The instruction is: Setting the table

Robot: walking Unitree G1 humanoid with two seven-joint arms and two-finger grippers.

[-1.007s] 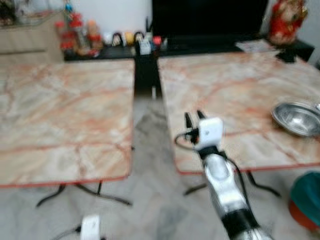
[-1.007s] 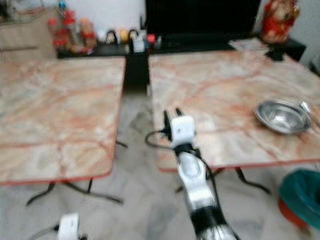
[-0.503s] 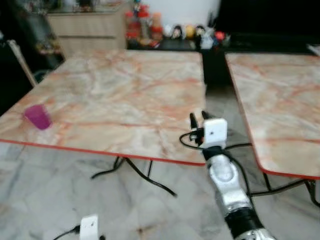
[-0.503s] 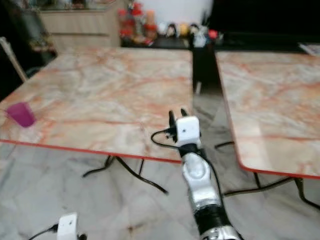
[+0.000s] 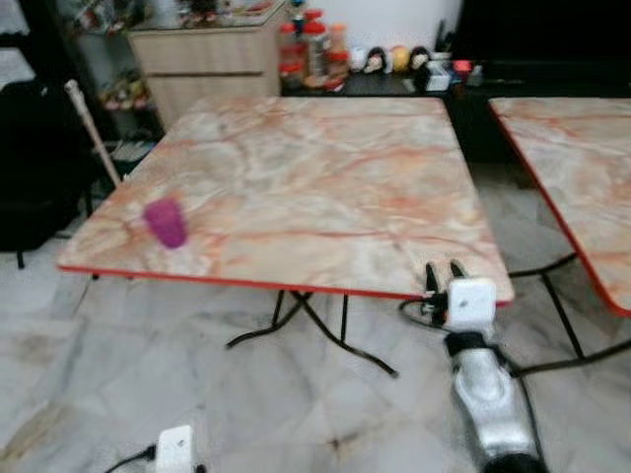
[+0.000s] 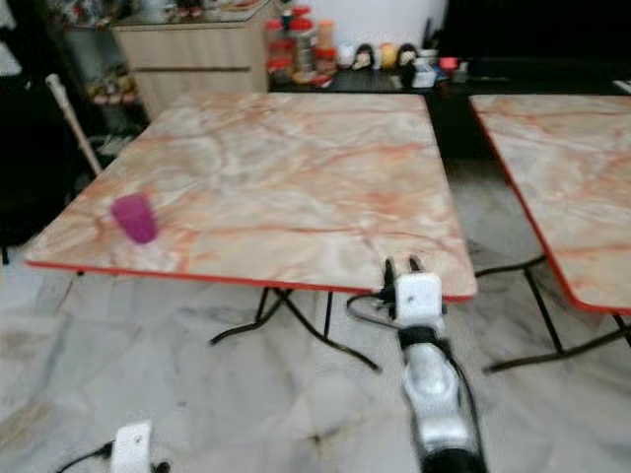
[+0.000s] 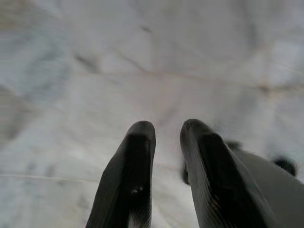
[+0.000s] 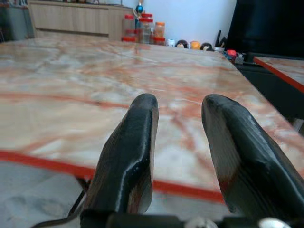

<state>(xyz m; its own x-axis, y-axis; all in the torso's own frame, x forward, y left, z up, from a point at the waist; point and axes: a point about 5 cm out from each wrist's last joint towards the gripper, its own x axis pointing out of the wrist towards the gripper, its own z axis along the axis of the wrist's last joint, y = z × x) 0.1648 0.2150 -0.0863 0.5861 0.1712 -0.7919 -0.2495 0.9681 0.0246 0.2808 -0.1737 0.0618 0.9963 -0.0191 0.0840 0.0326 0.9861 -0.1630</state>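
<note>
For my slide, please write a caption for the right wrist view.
Open right gripper faces the marble table, holding nothing.

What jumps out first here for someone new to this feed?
The big marble table with its red rim, and a lone purple cup standing near its front left corner. The right gripper is raised at the table's front right corner, fingers apart and holding nothing. A second marble table stands to the right across a gap, and the left gripper hangs over the floor.
</note>
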